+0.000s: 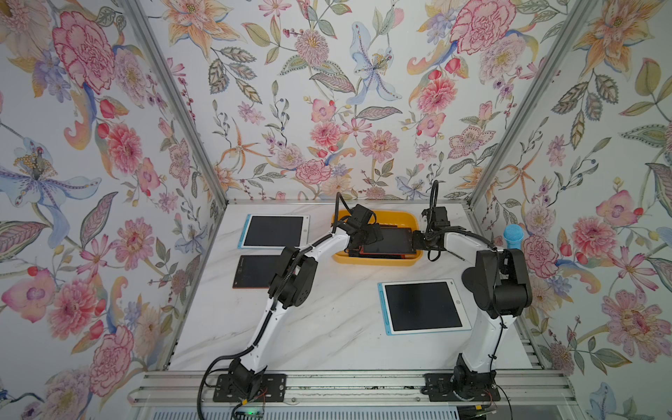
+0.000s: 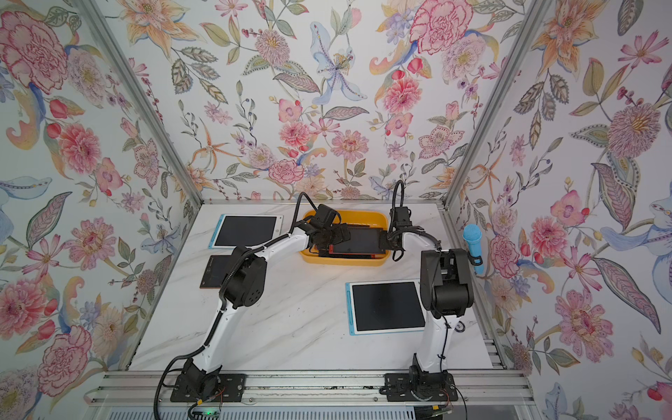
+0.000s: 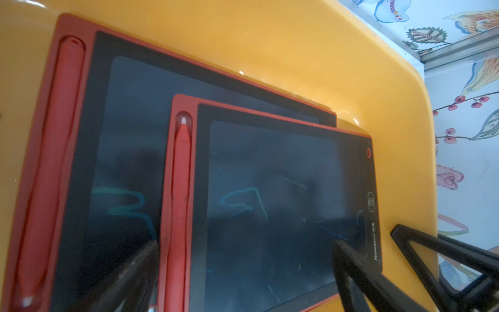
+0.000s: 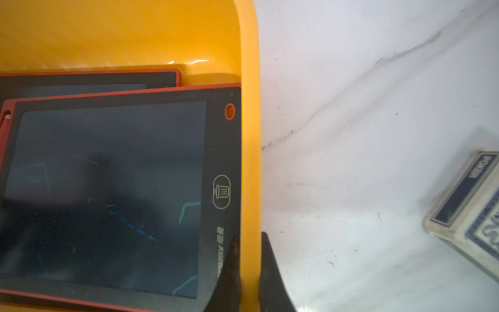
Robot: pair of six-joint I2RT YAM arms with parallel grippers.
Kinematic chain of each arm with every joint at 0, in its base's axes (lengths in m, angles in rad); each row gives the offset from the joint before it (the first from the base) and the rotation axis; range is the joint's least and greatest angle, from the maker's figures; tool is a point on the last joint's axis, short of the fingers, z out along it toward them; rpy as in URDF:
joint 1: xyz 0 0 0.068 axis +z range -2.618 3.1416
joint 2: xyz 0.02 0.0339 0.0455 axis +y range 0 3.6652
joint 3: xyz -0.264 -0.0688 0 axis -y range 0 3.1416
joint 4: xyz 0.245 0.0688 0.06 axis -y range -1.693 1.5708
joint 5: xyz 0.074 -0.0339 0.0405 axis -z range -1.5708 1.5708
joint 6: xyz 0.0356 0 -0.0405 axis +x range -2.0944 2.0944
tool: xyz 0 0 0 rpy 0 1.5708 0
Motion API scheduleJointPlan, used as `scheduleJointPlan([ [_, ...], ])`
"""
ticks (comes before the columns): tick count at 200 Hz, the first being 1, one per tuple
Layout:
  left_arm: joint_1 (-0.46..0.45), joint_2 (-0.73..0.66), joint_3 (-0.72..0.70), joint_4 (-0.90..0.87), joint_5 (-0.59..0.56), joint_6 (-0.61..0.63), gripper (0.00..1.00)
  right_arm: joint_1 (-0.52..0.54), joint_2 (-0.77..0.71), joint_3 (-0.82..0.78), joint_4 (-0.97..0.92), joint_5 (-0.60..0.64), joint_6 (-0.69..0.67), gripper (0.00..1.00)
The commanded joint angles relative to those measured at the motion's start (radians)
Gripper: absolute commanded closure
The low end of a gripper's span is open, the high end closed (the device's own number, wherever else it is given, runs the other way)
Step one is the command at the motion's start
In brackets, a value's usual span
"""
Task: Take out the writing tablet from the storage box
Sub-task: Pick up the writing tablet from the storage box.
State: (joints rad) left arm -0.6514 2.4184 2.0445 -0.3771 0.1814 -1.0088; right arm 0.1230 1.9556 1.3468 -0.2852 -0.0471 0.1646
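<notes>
In the storage box (image 1: 378, 259), the tablet (image 1: 392, 240) lies under spread left jaws (right jaws pinch rim (image 4: 251, 162)).

'poker' on card box (image 4: 468, 208); 'newsmy' w/ bin icon on writing tablet (image 3: 272, 205).

The marble table (image 1: 327, 327) bears the storage box (image 1: 378, 260) at the right gripper (image 4: 249, 237). A card pack (image 4: 469, 205) lies nearby, three tablets (image 1: 274, 231) (image 1: 254, 271) (image 1: 423, 307) well apart.
</notes>
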Motion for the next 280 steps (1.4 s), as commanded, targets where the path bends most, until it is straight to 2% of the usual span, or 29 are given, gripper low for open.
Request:
scheduleJointPlan([
  [1,-0.073,-0.108,-0.022,0.149,0.176,-0.064,0.00,0.041,-0.014,-0.017,0.004,-0.088,0.005,1.00],
  [36,-0.073,-0.146,-0.063,0.207,0.217,-0.104,0.00,0.043,-0.009,-0.018,0.006,-0.088,0.007,1.00],
  [66,-0.073,-0.165,-0.078,0.208,0.209,-0.100,0.00,0.042,-0.009,-0.017,0.006,-0.088,0.009,1.00],
  [164,-0.073,-0.159,-0.096,0.250,0.241,-0.131,0.00,0.040,-0.009,-0.025,0.008,-0.087,0.011,1.00],
  [280,0.001,-0.224,-0.178,0.185,0.193,-0.055,0.00,0.023,-0.032,-0.037,0.008,-0.085,0.013,1.00],
])
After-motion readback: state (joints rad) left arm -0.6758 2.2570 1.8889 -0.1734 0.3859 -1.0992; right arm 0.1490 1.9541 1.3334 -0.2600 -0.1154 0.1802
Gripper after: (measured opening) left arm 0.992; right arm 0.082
